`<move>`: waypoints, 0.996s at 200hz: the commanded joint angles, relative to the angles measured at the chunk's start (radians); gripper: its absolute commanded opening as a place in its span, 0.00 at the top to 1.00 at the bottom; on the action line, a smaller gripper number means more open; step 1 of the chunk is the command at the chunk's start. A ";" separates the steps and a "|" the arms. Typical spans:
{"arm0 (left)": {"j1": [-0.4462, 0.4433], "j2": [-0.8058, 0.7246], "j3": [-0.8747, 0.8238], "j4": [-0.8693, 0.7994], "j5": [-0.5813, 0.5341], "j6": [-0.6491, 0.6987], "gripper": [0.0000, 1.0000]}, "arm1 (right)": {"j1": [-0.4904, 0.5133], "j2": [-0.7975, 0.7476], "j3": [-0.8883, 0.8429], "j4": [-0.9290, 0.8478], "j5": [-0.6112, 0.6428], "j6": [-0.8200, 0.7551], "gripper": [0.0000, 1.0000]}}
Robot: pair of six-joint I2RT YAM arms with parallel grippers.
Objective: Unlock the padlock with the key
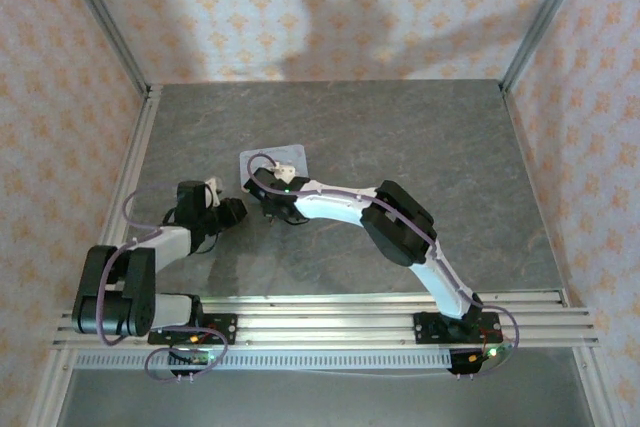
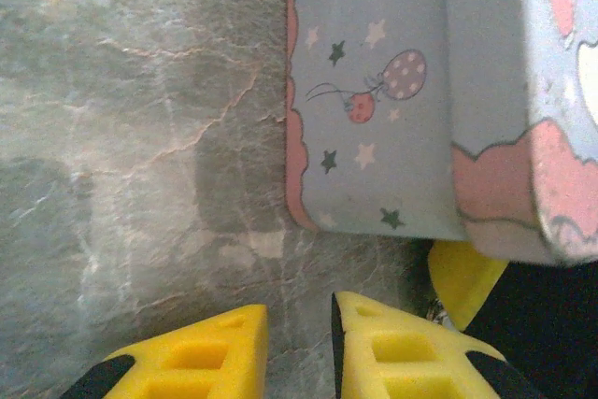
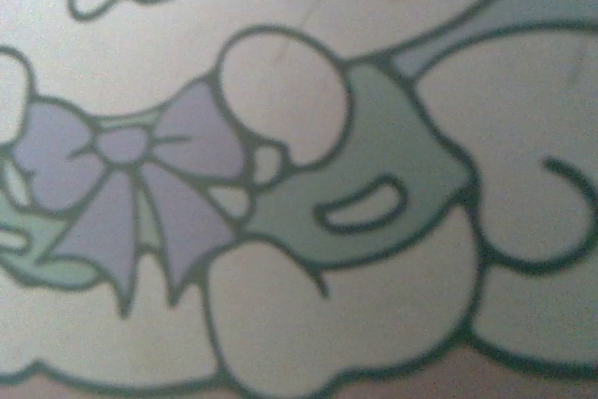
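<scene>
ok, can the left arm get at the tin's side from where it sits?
Probably yes. The left tool sits just short of the tin, facing its side wall, with bare table between them. The right arm hangs over the tin's lid, not this side.

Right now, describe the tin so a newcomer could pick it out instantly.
Start at the grey marbled table; near its centre, at the tip of the white right arm, lies a rectangular tin. It stands out by its pastel blue print with pink scalloped edging, stars and a spotted balloon.
</scene>
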 commanded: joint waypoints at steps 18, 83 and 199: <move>0.007 0.100 0.071 0.136 0.116 0.011 0.75 | -0.018 -0.063 -0.045 -0.010 0.022 0.035 0.95; -0.029 0.103 0.093 0.186 0.171 0.039 0.71 | -0.095 -0.268 -0.253 0.145 -0.054 0.154 1.00; -0.211 0.055 -0.011 0.501 0.253 -0.203 0.67 | -0.154 -0.301 -0.296 0.217 -0.265 0.307 1.00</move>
